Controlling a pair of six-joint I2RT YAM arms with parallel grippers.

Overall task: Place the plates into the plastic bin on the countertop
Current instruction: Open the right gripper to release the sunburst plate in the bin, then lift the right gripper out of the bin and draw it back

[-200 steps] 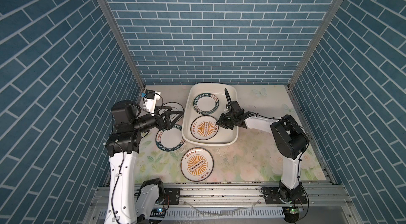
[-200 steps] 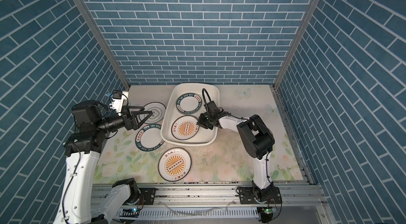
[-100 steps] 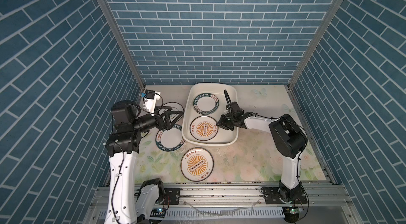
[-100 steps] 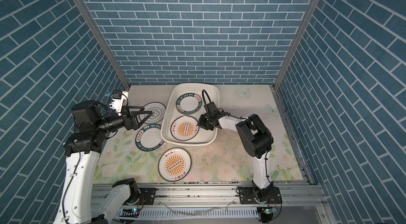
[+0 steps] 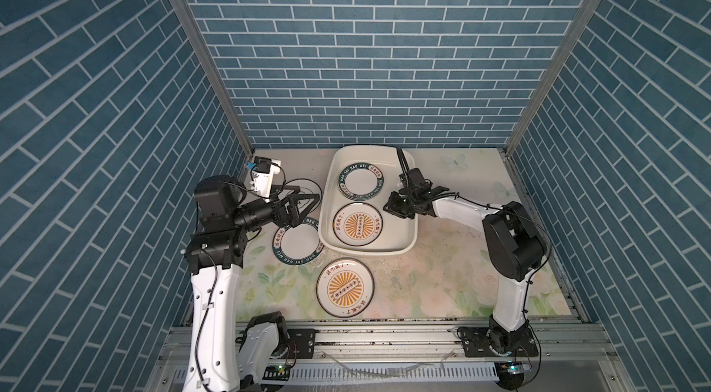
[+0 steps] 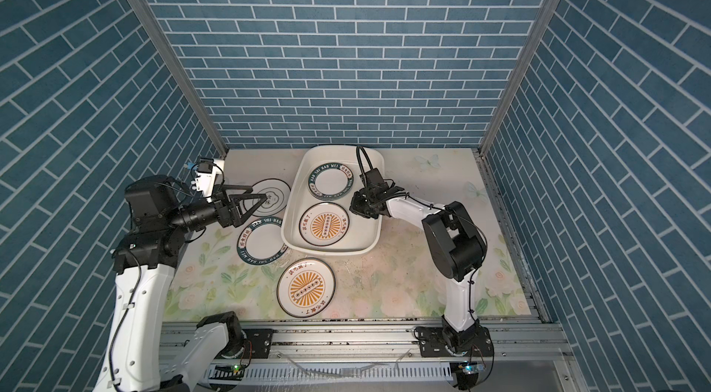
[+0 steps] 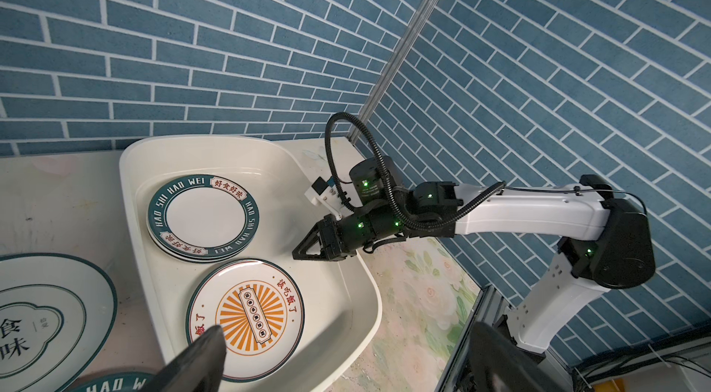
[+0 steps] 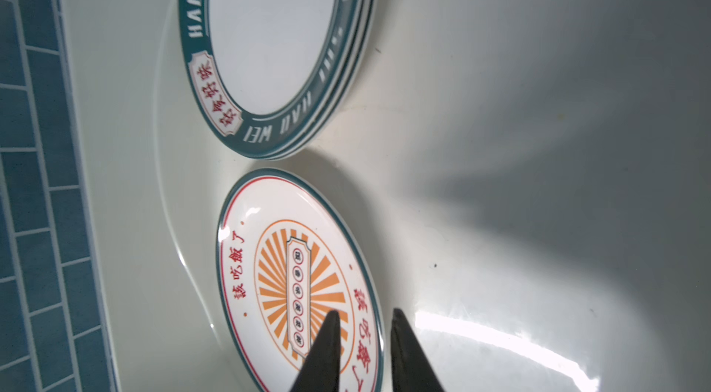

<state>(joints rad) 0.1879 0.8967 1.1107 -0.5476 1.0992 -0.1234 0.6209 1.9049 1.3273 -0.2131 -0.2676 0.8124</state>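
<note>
Right end effector (image 5: 386,207), fingers (image 8: 327,351) slightly apart, hovers over the sunburst plate (image 5: 358,225) lying flat in the plastic bin (image 5: 369,251), whose long axis runs toward the back wall (image 5: 365,63); left end effector (image 5: 309,193) gapes wide above the surface (image 5: 423,286).

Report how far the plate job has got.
Done: a stack of green-rimmed plates and one sunburst plate lie in the bin.
In hand: nothing is gripped. The right pincer, slightly open, sits over that sunburst plate's edge. The left pincer hovers wide open.
Left: three on the countertop, namely a green-rimmed plate, a black-ringed plate and a second sunburst plate.
</note>
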